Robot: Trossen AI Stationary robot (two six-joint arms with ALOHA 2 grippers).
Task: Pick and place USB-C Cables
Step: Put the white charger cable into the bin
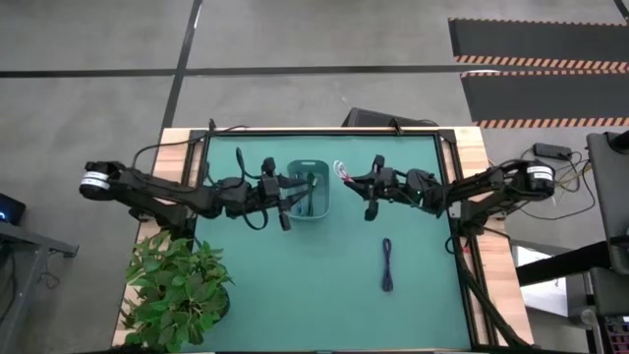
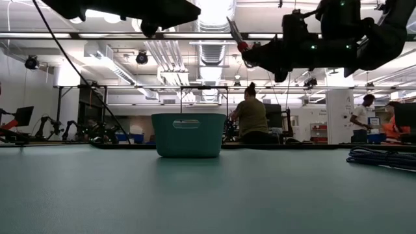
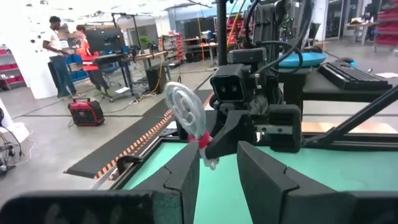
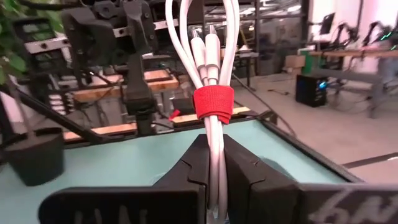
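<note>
Looking down from above, you see a green surface (image 1: 324, 295) with two dark arms reaching toward its middle from either side. Nearest you on the surface, toward the right, the dark purple cable bundle (image 1: 387, 265) lies by itself, well apart from both arms. A leafy plant (image 1: 177, 290) sits at the near left corner.

Farther back, the right gripper (image 1: 362, 183) hangs in the air just right of the teal bin (image 1: 310, 190). Its fingers (image 4: 249, 177) are pressed together on the white cable bundle (image 4: 208, 68), which stands up from between them; a red tie (image 4: 213, 101) wraps the strands just above the grip. From the level camera, this gripper (image 2: 250, 55) shows high above the surface with the white cable (image 2: 234, 29) sticking up and the red tie (image 2: 242, 47) at the fingertips.

The left gripper (image 1: 291, 204) is at the bin's left side, above its rim. Its fingers (image 3: 261, 171) stand apart with nothing between them; past them you see the right gripper (image 3: 214, 146) holding the white cable's coil (image 3: 186, 112).

Inside the bin, dark thin shapes show, but you cannot tell which cables they are. Beyond the surface, people (image 2: 250, 117) are in the room behind.
</note>
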